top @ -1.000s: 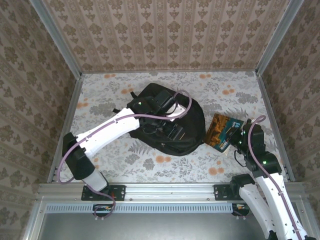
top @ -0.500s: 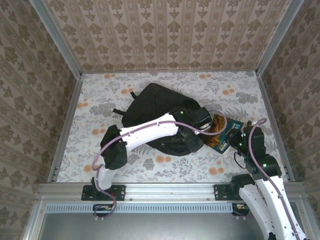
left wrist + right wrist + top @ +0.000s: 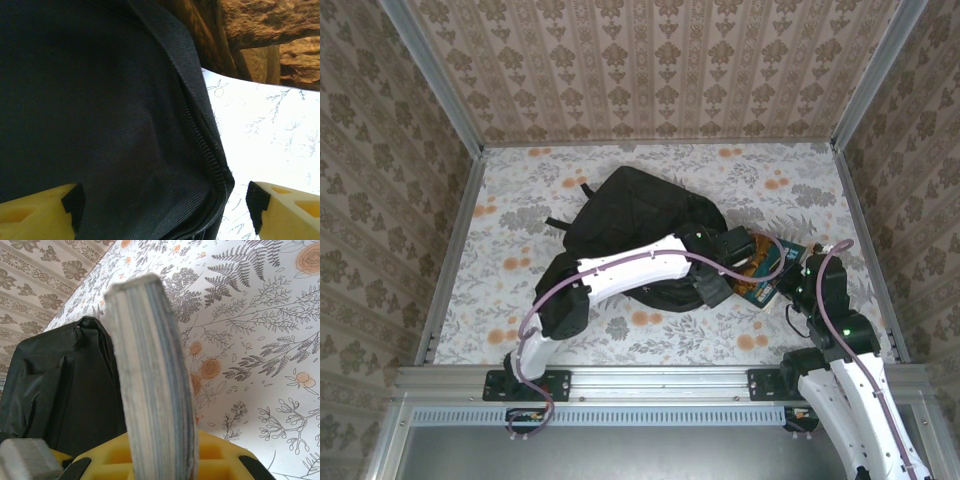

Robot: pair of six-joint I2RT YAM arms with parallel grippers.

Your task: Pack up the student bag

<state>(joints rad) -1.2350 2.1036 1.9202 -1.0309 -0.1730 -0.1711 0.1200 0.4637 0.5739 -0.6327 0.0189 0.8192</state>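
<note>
Black soft fabric backpack (image 3: 630,205) lies central. Left fingers (image 3: 35,212), released, straddle its four-o'clock edge; right fingers (image 3: 215,455) clench a thick colourful book (image 3: 150,380) at three o'clock.

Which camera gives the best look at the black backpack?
The top external view: the student bag shows in nearly full outline, with the left arm crossing its near side. The left wrist view is a close-up of fabric and zip; the right wrist view catches a black part beside the book.
</note>
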